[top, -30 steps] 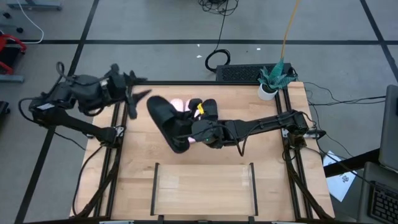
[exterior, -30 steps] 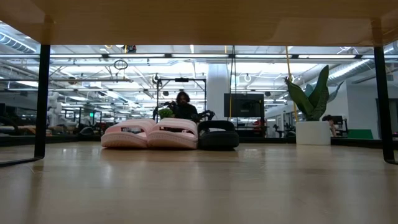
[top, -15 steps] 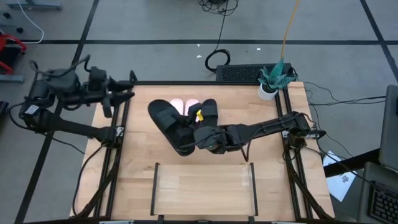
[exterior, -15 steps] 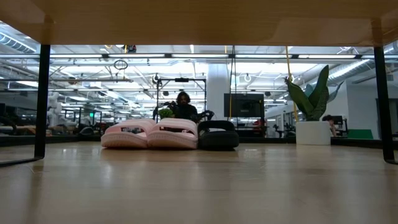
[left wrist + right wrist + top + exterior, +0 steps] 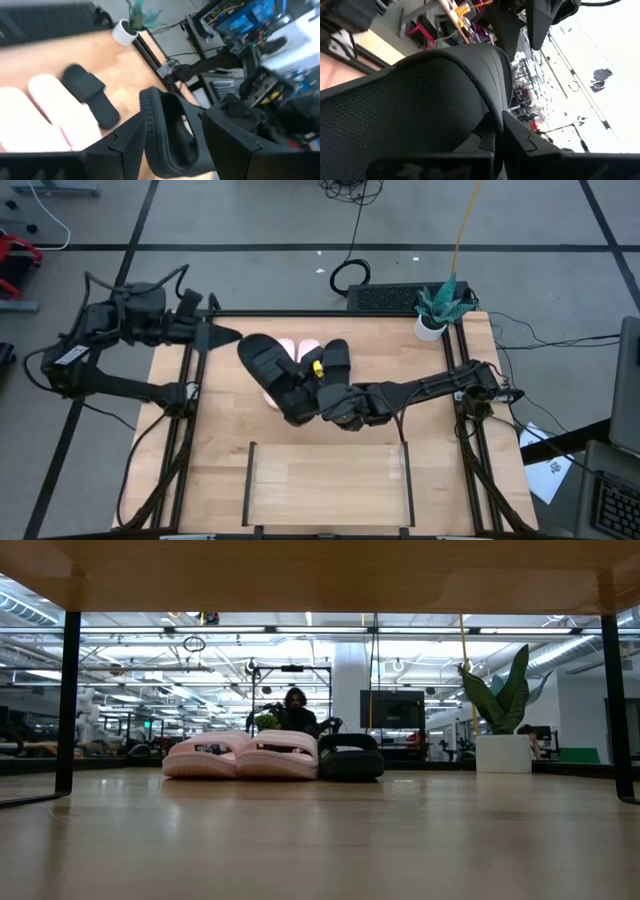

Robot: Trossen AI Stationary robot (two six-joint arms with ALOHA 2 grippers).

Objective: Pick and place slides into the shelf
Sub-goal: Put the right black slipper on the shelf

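Observation:
A black slide (image 5: 268, 372) hangs above the middle of the table, with my right gripper (image 5: 314, 396) shut on it. It partly covers the pink pair (image 5: 291, 348), which rests sole-down on the tabletop. The pair also shows in the low view (image 5: 242, 754). The other black slide (image 5: 336, 358) lies on its sole right of the pink pair. The shelf (image 5: 330, 480) stands at the near edge. My left gripper (image 5: 222, 335) hovers open at the table's far left corner and points toward the held slide (image 5: 170, 131). My right gripper pinches the black slide between its two fingers at the strap's edge (image 5: 487, 117), on the side of the slide that faces the table's right. The fingers come in about level from the right. The slide is lifted clear of the table and the pink pair, and it is tilted.
A potted plant (image 5: 434, 315) stands at the far right corner. Black frame rails run along the table's left (image 5: 185, 395) and right (image 5: 470, 405) sides. Bare tabletop lies between the slides and the shelf.
My left gripper has rolled about its own axis and swung a little at the far left corner, staying open. My right gripper has rolled somewhat and shifted slightly toward the near edge. The black slide has turned with it and stays clear of the table.

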